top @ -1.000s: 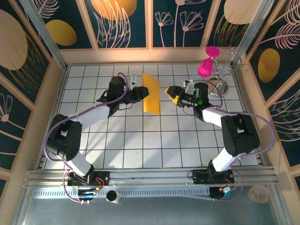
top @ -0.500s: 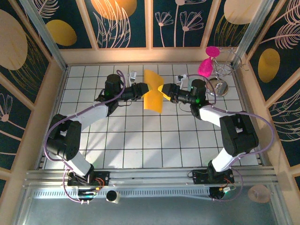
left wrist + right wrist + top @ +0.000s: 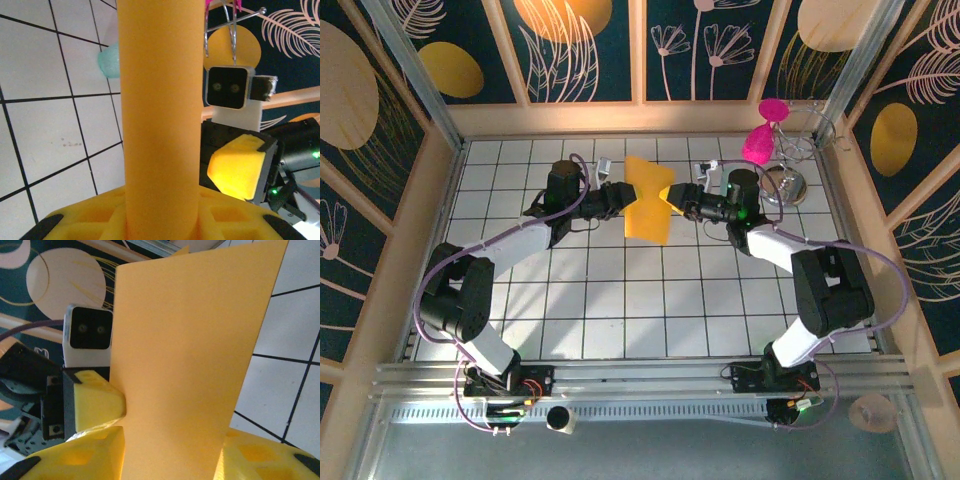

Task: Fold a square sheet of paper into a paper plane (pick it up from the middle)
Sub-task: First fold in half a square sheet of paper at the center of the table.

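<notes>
the thin orange-yellow square sheet of paper (image 3: 647, 203) is held up over the far middle of the white-tiled bench (image 3: 620, 300), long axis far-to-near, waist squeezed. the left jaws, nearly closed, grip its left side. the right jaws straddle the opposite side; i cannot tell whether they are clamped.

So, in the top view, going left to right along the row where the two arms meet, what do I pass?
left gripper → square sheet of paper → right gripper → round metal stand base
</notes>
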